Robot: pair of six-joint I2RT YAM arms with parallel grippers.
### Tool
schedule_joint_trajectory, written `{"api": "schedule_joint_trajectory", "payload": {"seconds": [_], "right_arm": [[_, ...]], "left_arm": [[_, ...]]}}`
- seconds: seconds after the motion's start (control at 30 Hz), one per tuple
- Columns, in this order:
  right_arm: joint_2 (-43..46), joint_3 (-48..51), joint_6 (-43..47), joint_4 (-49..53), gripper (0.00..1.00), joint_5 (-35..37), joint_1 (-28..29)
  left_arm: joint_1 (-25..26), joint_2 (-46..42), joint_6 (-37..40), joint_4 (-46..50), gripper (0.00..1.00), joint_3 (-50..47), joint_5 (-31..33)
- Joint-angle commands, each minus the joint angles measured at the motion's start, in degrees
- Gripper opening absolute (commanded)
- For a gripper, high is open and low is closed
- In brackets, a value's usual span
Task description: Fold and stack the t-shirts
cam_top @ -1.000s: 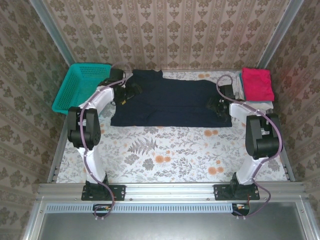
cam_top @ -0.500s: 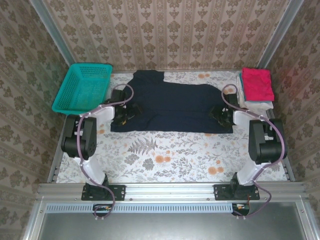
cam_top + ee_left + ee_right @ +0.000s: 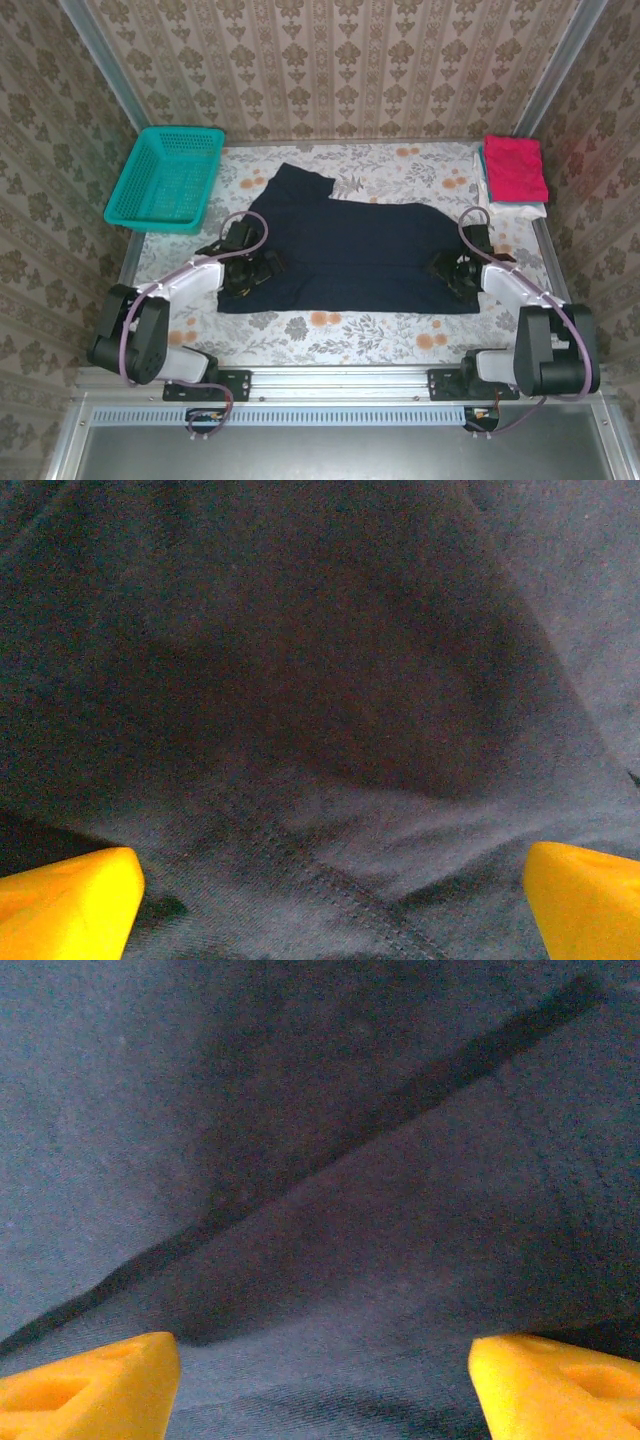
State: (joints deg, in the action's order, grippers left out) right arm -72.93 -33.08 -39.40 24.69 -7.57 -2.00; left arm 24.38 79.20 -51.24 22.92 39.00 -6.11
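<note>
The dark navy t-shirt (image 3: pixel 350 245) is laid flat on the bench (image 3: pixel 380 335), its long axis running left to right and a narrower part projecting from its far left corner. The left hand (image 3: pixel 250 272) is set on the shirt's near left corner and the right hand (image 3: pixel 450 272) on its near right corner, so each end is served by the arm nearer to it; any fold toward the far edge is judged to depend on this pairing. In the left wrist view the left hand (image 3: pixel 330 910) is seen with fingertips spread wide above the cloth, a stitched seam crossing between them. In the right wrist view the right hand (image 3: pixel 320 1380) is likewise parted, nothing clamped, over a layered edge running diagonally. These details are lost from above, where the whole outline is given instead. Beyond the shirt's far right corner the pink t-shirt (image 3: pixel 515 167) is stacked on the white t-shirt (image 3: pixel 520 210); beyond its far left corner a teal basket (image 3: pixel 165 178) is placed.
</note>
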Motion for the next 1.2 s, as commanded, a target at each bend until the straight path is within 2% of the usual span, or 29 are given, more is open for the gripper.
{"api": "schedule_joint_trajectory", "payload": {"seconds": [0.0,0.07,0.17,0.3,0.37,0.43,0.47,0.57,0.73,0.83,0.93,1.17], "right_arm": [[6.51,-0.27,0.35,9.55,0.80,-0.17,-0.20],[9.63,-2.56,1.55,8.87,0.81,0.48,-0.19],[11.01,-5.18,3.53,4.63,0.83,3.17,-0.19],[7.53,-8.75,3.69,-2.77,0.84,3.99,-0.11],[5.39,-9.63,3.49,-6.23,0.84,2.69,-0.08],[2.55,-11.69,3.53,-7.13,0.84,1.25,0.06],[1.35,-12.58,3.80,-7.07,0.84,0.94,0.14],[-1.64,-14.42,4.24,-6.76,0.85,0.86,0.33],[-5.21,-15.37,3.62,-7.77,0.84,0.56,0.53],[-6.44,-15.78,3.45,-7.86,0.84,0.53,0.51],[-8.60,-16.03,3.22,-8.09,0.85,0.49,0.54],[-9.70,-15.35,2.56,-8.81,0.84,0.19,0.59]], "left_arm": [[1.30,-3.17,-1.51,7.66,1.00,2.54,2.62],[1.28,-5.10,0.86,8.58,1.00,6.06,5.27],[-0.26,-3.68,9.54,5.89,1.00,11.87,7.56],[-4.76,6.50,24.95,6.26,1.00,25.37,5.02],[-6.33,12.20,30.50,8.07,0.99,32.37,4.97],[-8.27,17.80,35.87,9.07,0.99,39.39,1.18],[-8.92,20.57,38.10,9.56,1.00,42.46,1.44],[-10.63,29.03,45.90,12.13,0.93,52.16,0.26],[-11.32,43.35,57.73,21.57,0.73,69.10,-1.28],[-12.20,51.20,62.85,27.97,0.68,79.32,-2.24],[-13.08,58.74,64.98,35.54,0.67,90.23,-2.84],[-13.91,69.45,68.64,46.92,0.61,106.03,-4.38]]}}
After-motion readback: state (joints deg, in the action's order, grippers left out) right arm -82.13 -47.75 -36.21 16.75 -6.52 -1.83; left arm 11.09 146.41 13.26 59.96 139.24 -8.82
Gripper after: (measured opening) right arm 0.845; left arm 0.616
